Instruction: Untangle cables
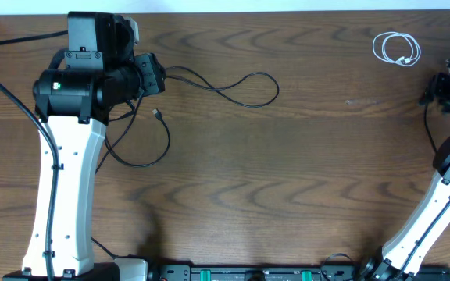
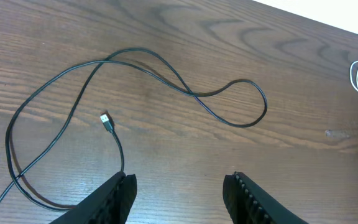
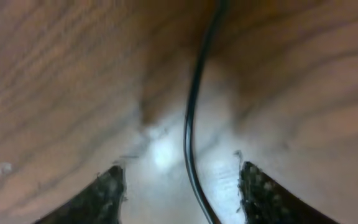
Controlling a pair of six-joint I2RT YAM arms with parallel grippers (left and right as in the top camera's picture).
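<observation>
Cables: the black cable [image 2: 194, 94] lies on the left part of the desk [image 1: 287, 179], in loose loops that cross one another. Its plug [image 2: 106, 121] rests free, just ahead of the left hand [image 2: 179, 182]. The white cable [image 1: 397, 49] lies coiled at the far right corner, well apart from the black one. No strand of either cable touches the other.

Step in hand, as judged from this layout: the two cables are already separated. What remains, if anything, is to open out the crossings in the black cable.

Procedure for that step:
1. Take hold near the plug end, not in the middle of a loop.
2. Draw the end out along the desk, away from the crossing.
3. Keep the pull low and slow, so that a loop slides open and does not tighten.
4. Leave the white coil alone.

Left hand: fingers apart, about half spread. It holds nothing and touches nothing, and the black cable lies beyond the fingertips.

Right hand [image 3: 180, 171]: positioned at the right edge, near the white coil and close above the desk. Its fingers are apart. A dark cord [image 3: 191, 112] runs between them but clear of both pads. The close view is blurred, so I cannot tell which cord this is.
</observation>
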